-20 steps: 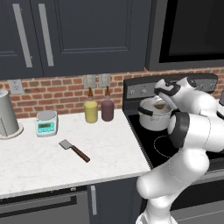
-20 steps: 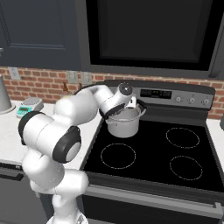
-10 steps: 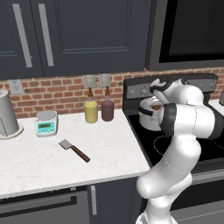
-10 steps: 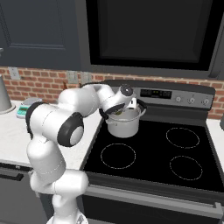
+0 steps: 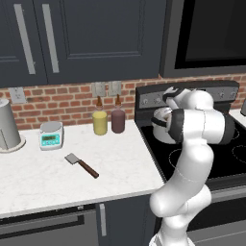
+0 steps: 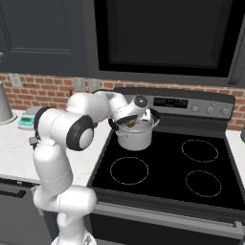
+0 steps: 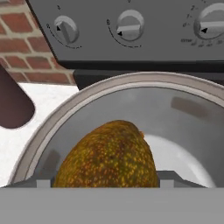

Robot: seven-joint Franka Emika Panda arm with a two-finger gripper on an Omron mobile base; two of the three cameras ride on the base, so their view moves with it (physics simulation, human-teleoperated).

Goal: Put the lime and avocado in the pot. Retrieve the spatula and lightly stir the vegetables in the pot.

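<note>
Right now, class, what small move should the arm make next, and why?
Probably open the claw and let go. The avocado appears to sit between its fingertips, directly above the pot's open mouth on the stove, so it should fall inside. The spatula lies on the counter for afterwards.

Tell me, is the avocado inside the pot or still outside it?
Inside. The hand view shows the avocado within the pot's silver rim and walls. It is still held between the fingertips, not resting on the bottom.
</note>
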